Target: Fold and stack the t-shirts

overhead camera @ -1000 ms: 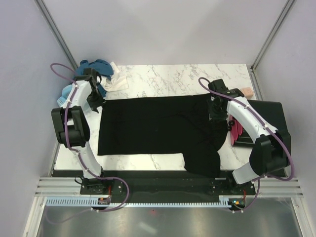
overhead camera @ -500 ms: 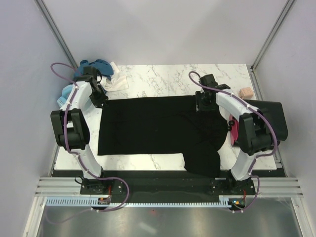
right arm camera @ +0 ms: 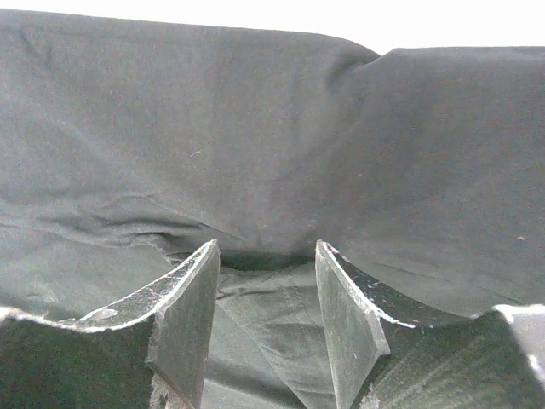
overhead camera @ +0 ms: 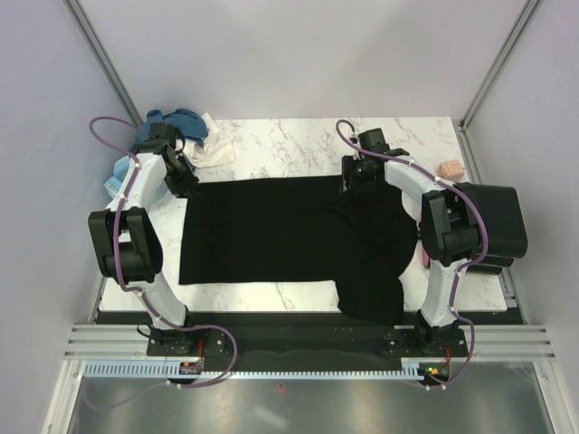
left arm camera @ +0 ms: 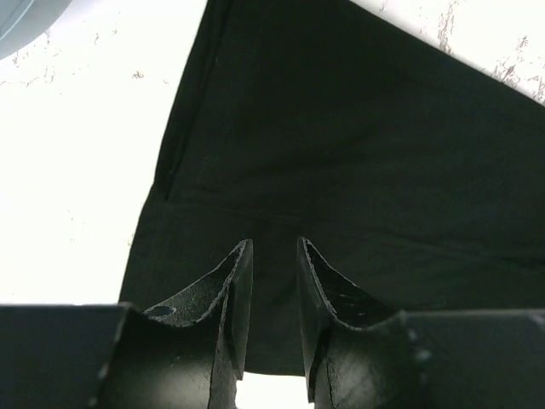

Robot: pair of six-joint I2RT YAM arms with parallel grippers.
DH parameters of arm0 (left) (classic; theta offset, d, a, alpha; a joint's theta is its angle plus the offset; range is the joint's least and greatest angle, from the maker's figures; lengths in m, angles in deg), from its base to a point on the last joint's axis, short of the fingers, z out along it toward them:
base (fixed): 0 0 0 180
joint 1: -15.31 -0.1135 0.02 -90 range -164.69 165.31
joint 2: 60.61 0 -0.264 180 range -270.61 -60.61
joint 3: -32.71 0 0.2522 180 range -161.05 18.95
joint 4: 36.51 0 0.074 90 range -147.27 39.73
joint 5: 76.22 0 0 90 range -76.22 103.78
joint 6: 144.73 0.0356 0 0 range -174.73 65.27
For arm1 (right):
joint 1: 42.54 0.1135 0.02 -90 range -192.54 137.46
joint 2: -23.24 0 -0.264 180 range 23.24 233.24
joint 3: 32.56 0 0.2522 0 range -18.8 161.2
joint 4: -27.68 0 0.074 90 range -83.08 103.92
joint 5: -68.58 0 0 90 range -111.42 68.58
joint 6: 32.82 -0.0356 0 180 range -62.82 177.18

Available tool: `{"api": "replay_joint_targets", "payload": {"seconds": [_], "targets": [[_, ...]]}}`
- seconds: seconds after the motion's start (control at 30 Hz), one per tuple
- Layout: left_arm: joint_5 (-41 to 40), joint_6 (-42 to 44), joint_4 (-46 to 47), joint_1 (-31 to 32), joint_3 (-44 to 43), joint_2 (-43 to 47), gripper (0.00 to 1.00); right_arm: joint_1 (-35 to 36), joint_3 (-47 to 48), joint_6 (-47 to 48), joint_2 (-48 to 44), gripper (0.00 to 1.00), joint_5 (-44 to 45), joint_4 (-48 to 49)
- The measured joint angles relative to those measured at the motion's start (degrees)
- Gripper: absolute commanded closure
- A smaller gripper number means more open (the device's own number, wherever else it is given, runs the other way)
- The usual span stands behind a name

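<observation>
A black t-shirt (overhead camera: 280,231) lies spread nearly table-wide, with one part hanging toward the front edge at the right. My left gripper (overhead camera: 187,185) is at the shirt's far left corner. In the left wrist view (left arm camera: 272,260) its jaws stand a narrow gap apart over the shirt's edge (left arm camera: 358,145). My right gripper (overhead camera: 354,183) is at the shirt's far edge, right of the middle. In the right wrist view (right arm camera: 266,260) its jaws are open over a fold of the cloth (right arm camera: 255,153), holding nothing. A pile of teal-blue (overhead camera: 184,119), white (overhead camera: 213,149) and light blue (overhead camera: 118,168) t-shirts lies at the back left.
A small pinkish-beige block (overhead camera: 450,168) sits at the back right. A black bin (overhead camera: 496,217) stands at the table's right edge with something pink (overhead camera: 427,249) beside it. Bare marble (overhead camera: 298,145) shows beyond the shirt. Frame posts stand at both back corners.
My right gripper has moved left and farther back along the shirt's far edge. My left gripper has shifted slightly toward the shirt's far left corner. The shirt has barely moved.
</observation>
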Motion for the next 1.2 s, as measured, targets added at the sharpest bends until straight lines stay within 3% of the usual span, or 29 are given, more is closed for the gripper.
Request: {"api": "replay_joint_targets", "payload": {"seconds": [0.2, 0.77, 0.87, 0.9, 0.97, 1.0, 1.2], "targets": [[0.02, 0.02, 0.07, 0.00, 0.00, 0.00, 0.66, 0.00, 0.00, 0.46, 0.87, 0.49, -1.53, -0.09], [-0.04, 0.02, 0.07, 0.00, 0.37, 0.00, 0.67, -0.04, -3.58, 3.43, 0.68, 0.43, -1.86, -2.97], [-0.04, 0.02, 0.09, 0.00, 0.50, 0.00, 0.67, -0.15, -4.87, 3.69, 0.61, 0.55, -1.92, -3.19], [-0.04, 0.02, 0.07, 0.00, 0.52, 0.00, 0.67, -0.24, -5.11, 3.78, 0.61, 0.68, -1.99, -3.28], [-0.04, 0.02, 0.11, 0.00, 0.52, 0.00, 0.67, -0.39, -5.22, 4.09, 0.61, 0.80, -2.23, -3.39], [-0.04, 0.02, 0.09, 0.00, 0.52, 0.00, 0.67, -0.39, -5.22, 4.11, 0.59, 0.99, -2.32, -3.37], [-0.02, 0.02, 0.09, 0.00, 0.52, 0.00, 0.68, -0.44, -5.95, 3.89, -0.94, 1.00, -2.29, -3.58]]}}
